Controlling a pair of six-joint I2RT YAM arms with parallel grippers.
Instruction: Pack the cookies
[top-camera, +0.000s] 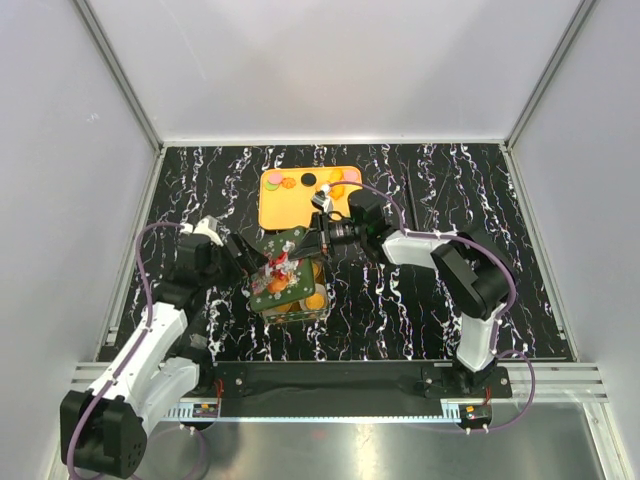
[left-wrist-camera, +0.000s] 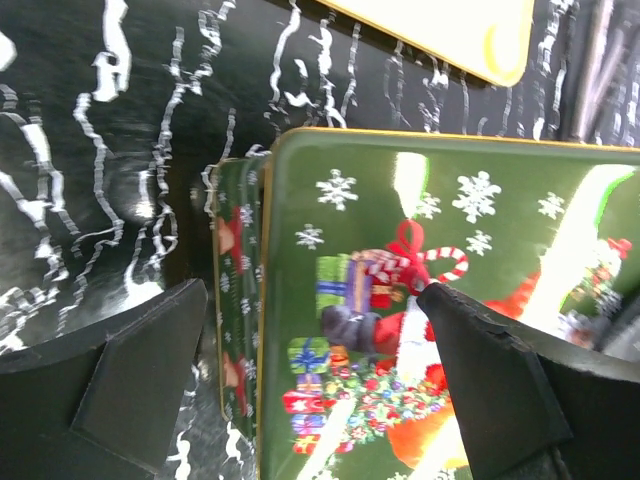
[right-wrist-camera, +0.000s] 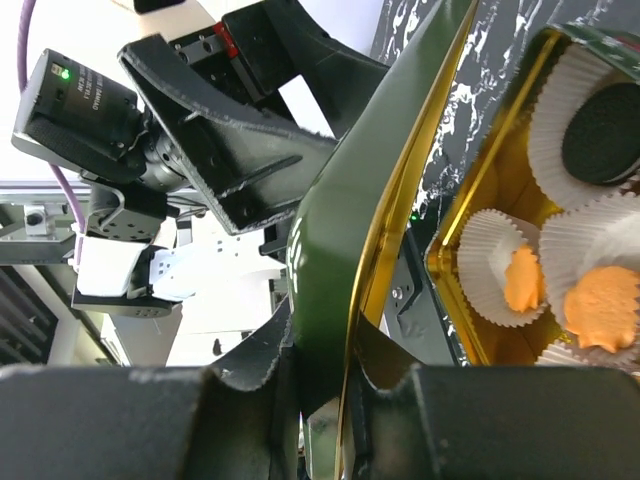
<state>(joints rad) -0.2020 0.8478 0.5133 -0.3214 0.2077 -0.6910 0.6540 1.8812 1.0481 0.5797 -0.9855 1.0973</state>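
A green Christmas tin (top-camera: 298, 300) stands mid-table. It holds white paper cups with orange cookies (right-wrist-camera: 600, 300) and a black cookie (right-wrist-camera: 600, 140). My right gripper (top-camera: 312, 243) is shut on the edge of the green picture lid (right-wrist-camera: 340, 250) and holds it tilted over the tin. The lid fills the left wrist view (left-wrist-camera: 450, 300), with the tin's side (left-wrist-camera: 235, 290) beside it. My left gripper (left-wrist-camera: 310, 300) is open at the lid's left side in the top view (top-camera: 243, 258), with one finger on each side of the lid's edge. More cookies (top-camera: 291, 183) lie on the orange tray (top-camera: 285, 210).
The orange tray lies behind the tin, and its corner shows in the left wrist view (left-wrist-camera: 470, 35). A thin dark rod (top-camera: 410, 205) lies to the right of the tray. White walls close in the black marbled table.
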